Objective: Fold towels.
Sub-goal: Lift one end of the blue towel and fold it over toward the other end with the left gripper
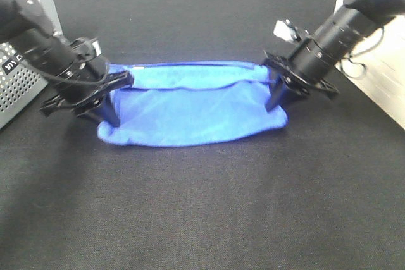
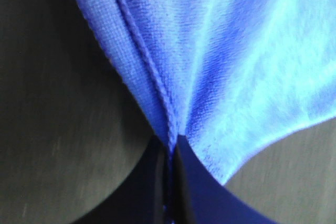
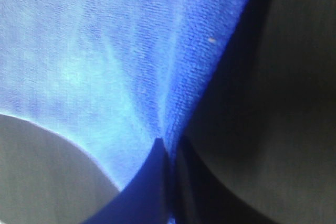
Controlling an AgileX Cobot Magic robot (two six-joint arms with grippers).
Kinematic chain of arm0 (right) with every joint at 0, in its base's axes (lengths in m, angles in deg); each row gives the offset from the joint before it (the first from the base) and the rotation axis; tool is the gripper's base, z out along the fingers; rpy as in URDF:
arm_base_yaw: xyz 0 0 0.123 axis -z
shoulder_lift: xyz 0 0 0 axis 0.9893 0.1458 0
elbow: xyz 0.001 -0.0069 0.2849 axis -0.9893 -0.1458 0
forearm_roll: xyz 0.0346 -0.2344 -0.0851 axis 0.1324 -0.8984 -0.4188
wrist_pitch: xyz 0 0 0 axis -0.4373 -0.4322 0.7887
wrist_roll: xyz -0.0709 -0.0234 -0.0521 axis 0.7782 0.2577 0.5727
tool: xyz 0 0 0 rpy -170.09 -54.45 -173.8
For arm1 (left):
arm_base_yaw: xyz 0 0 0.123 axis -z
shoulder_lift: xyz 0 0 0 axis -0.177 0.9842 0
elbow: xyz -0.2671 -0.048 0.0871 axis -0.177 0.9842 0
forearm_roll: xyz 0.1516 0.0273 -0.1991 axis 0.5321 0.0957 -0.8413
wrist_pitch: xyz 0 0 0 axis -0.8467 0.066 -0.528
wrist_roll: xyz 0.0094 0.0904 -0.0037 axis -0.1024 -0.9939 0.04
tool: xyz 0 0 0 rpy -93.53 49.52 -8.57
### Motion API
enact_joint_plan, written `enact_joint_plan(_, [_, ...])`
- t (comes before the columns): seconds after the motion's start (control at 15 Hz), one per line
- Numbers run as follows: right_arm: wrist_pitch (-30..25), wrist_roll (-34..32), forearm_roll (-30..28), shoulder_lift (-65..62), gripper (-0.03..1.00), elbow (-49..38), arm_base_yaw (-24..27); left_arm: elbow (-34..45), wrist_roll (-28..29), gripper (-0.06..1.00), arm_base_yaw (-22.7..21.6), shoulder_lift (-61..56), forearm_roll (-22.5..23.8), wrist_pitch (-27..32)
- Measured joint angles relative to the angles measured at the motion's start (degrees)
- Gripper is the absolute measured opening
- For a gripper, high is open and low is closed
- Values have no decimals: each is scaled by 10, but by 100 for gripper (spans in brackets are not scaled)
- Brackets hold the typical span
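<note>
Black table (image 1: 202,219); blue towel (image 1: 190,115) half-folded; left pincer (image 1: 106,117), right pincer (image 1: 276,102) each clamped on towel end.

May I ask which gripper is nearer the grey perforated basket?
The left gripper: the basket stands beside its arm, whereas the right gripper holds the opposite end of the towel.

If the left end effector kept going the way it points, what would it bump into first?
The left end effector is shut on the blue towel and points down. Going on, it would probably press into the black table right beneath; the gap is hard to judge.
</note>
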Motion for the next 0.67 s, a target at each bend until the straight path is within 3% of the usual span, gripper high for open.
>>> enact_joint_plan(0.13, [42,6,-1,-69,0,-133,0,91,-1,1,0,-57,9,-3])
enact_joint_plan(0.47, [78,18,-1,-128,0,-263,-1,208,-3,1,2,-128,9,-34])
enact_joint_plan(0.67, [87,33,1,-142,0,-278,-2,240,-5,1,2,-153,9,-64])
